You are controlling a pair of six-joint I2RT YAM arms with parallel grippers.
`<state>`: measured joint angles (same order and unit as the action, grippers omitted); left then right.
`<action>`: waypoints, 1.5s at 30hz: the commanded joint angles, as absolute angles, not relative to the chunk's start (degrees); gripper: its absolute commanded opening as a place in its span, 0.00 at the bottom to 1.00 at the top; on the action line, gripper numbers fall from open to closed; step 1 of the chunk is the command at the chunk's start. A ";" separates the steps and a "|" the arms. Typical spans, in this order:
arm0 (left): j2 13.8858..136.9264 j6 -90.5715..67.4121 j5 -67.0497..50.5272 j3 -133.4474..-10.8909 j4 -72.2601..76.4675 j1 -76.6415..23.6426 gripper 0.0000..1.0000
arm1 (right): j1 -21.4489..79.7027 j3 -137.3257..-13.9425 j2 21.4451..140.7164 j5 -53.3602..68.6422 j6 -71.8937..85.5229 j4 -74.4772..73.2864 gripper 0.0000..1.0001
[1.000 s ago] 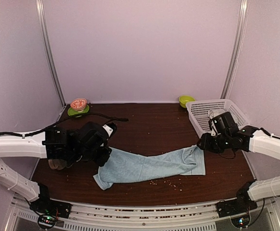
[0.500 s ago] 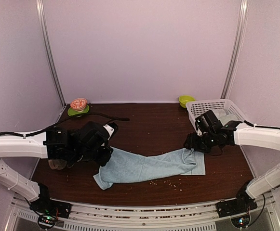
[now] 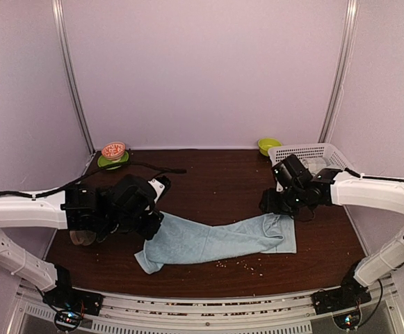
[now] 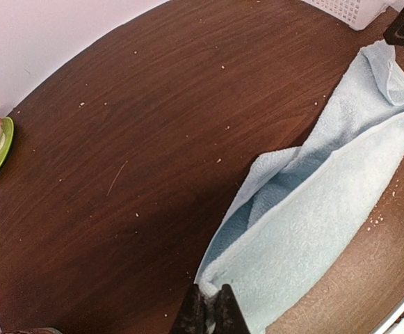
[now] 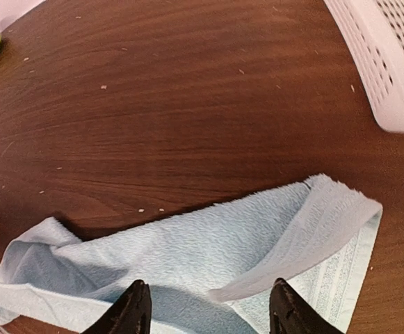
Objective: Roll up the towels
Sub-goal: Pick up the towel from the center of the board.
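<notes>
The right tool (image 5: 208,309) had swung in from the basket (image 3: 306,147), open over the limp, light towel (image 3: 215,240); the left tool (image 4: 211,309) pinched its corner. Hems looked the best hold.

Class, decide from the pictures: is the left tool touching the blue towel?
Touching. The left wrist view shows the left tool shut on the near edge of the blue towel, with cloth pinched between its tips.

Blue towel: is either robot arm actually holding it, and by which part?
Yes. The left gripper has its jaws pinched shut on the left-end edge of the light blue towel. The right gripper hovers open over the other end, holding nothing.
</notes>
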<state>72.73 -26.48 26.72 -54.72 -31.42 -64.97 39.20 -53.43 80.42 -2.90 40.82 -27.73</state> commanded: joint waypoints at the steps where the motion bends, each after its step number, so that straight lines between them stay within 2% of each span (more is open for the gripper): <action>1: 70.96 -24.96 26.43 -54.13 -30.40 -64.69 0.00 | 40.54 -56.10 75.73 -3.74 17.80 -30.25 0.56; 4: 70.88 -24.95 30.53 -55.27 -34.04 -64.64 0.00 | 40.82 -53.36 73.44 -2.23 7.68 -27.15 0.54; 12: 73.21 -27.57 39.40 -61.16 -44.82 -63.72 0.00 | 39.58 -56.39 79.30 4.18 6.55 -25.24 0.56; 18: 71.60 -27.14 37.36 -59.24 -43.32 -63.72 0.00 | 37.53 -56.22 83.03 7.34 7.57 -25.87 0.57; 26: 71.72 -25.44 34.68 -57.67 -40.54 -63.73 0.00 | 37.71 -54.91 84.99 2.27 9.30 -23.82 0.56; 33: 73.16 -25.08 32.93 -57.67 -39.68 -63.72 0.00 | 37.88 -60.29 91.19 -1.33 6.77 -26.13 0.56; 45: 74.00 -24.82 31.53 -57.26 -38.94 -63.72 0.00 | 38.30 -60.68 95.82 -0.16 2.07 -27.11 0.53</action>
<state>73.73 -25.50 32.12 -57.78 -41.21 -64.05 37.80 -60.55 95.24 0.05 4.19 -26.33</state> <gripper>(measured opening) 0.014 0.547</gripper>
